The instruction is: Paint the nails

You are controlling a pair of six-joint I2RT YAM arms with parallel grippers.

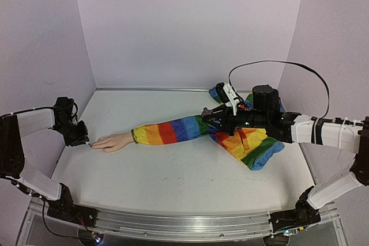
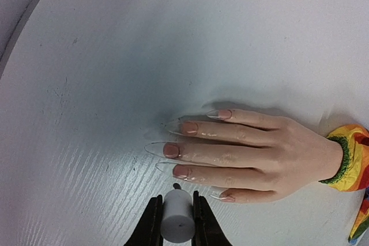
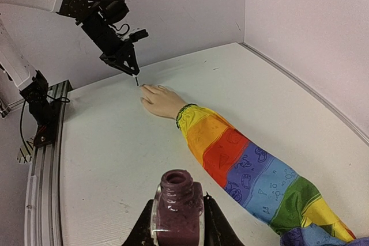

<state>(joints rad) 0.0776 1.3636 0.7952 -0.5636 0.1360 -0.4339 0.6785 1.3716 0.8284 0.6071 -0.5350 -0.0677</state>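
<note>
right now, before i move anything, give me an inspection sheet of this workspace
surface: white table, faint scuffs and grain
job's things: mannequin hand lying flat, palm down, in a rainbow sleeve; nails long with clear tips, pinkish-brown at the base; polish bottle open, purple inside
clutter: nothing seen
grippers: left gripper shut on a white brush cap, brush tip close to the fingertips; right gripper shut on the polish bottle, beside the sleeve
cables: black cable looping above the right arm
surroundings: plain pale walls on three sides
</note>
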